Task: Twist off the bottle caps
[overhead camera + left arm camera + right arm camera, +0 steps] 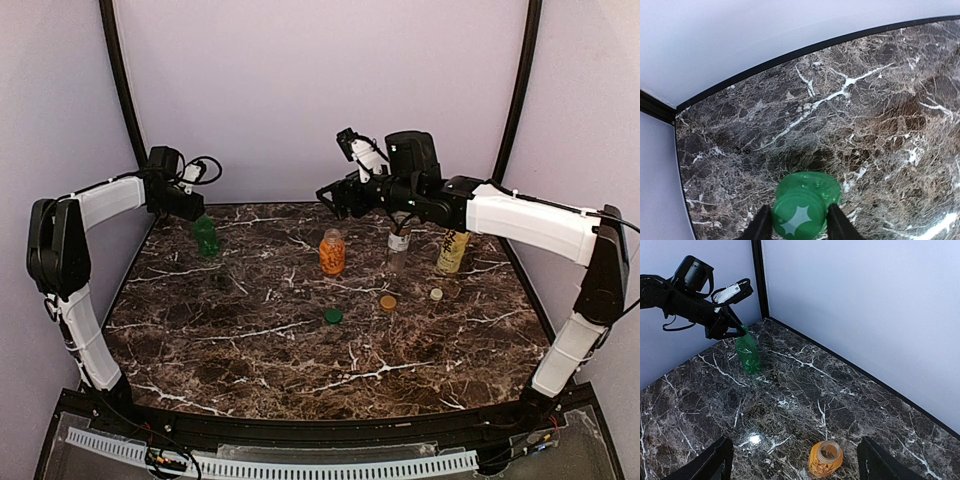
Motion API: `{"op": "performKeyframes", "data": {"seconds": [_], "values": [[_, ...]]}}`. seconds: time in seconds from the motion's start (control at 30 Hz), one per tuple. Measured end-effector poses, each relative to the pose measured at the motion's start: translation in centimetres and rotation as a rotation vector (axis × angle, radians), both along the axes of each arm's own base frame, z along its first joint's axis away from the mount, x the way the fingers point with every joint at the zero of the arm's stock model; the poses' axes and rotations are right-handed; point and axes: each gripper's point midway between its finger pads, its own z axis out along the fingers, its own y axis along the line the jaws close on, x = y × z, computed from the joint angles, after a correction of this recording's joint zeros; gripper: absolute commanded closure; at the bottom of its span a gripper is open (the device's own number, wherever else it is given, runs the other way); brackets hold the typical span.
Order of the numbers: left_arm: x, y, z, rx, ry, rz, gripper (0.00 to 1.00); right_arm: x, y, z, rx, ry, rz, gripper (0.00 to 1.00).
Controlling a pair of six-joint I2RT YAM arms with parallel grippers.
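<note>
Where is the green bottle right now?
The green bottle stands far left in the top view, its cap in the left gripper, left of the orange bottle.

Robot lab test booth: 2 white robot arms (525, 222) bolted to a dark marble-patterned table (250, 345), enclosed by plain lilac walls (320, 90) and black corner poles (118, 70).

White-and-black left arm (100, 200) rises along the left edge and bends inward; left gripper (800, 222) points down, jaws pressed against both sides of a green round plastic screw cap (799, 215). White-and-black right arm (520, 220) stretches leftward across the upper centre, right gripper (796, 450) spread wide
</note>
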Motion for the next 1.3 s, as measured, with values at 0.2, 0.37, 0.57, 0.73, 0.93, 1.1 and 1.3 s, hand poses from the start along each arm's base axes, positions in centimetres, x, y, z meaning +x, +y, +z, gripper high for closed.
{"op": "performKeyframes", "data": {"seconds": [0.2, 0.37, 0.57, 0.73, 0.93, 1.1, 1.3], "values": [[0.1, -0.2, 0.1, -0.011, -0.005, -0.006, 0.97, 0.1, -0.1, 0.0, -0.011, -0.010, -0.009, 0.15], [-0.3, -0.7, 0.2, -0.024, 0.007, -0.037, 0.99, 0.2, -0.2, -0.1, -0.022, -0.015, -0.013, 0.15], [-4.8, -4.1, 3.5, -0.047, 0.051, -0.249, 0.99, -1.2, 0.8, -0.1, -0.043, -0.033, 0.096, 0.16], [-14.0, -10.6, 13.6, -0.090, -0.068, -0.598, 0.99, -5.4, 4.6, 1.6, -0.051, -0.110, 0.332, 0.12], [-24.1, -13.4, 20.9, -0.149, -0.137, -0.849, 0.99, -10.5, 11.0, 3.2, 0.001, -0.194, 0.596, 0.02], [-27.4, -14.6, 20.5, -0.168, -0.060, -0.933, 0.99, -13.2, 15.4, 1.5, 0.037, -0.178, 0.750, 0.01], [-28.3, -14.9, 20.6, -0.183, -0.039, -0.955, 0.99, -14.4, 17.5, -1.4, 0.067, -0.103, 0.826, 0.13]]}}
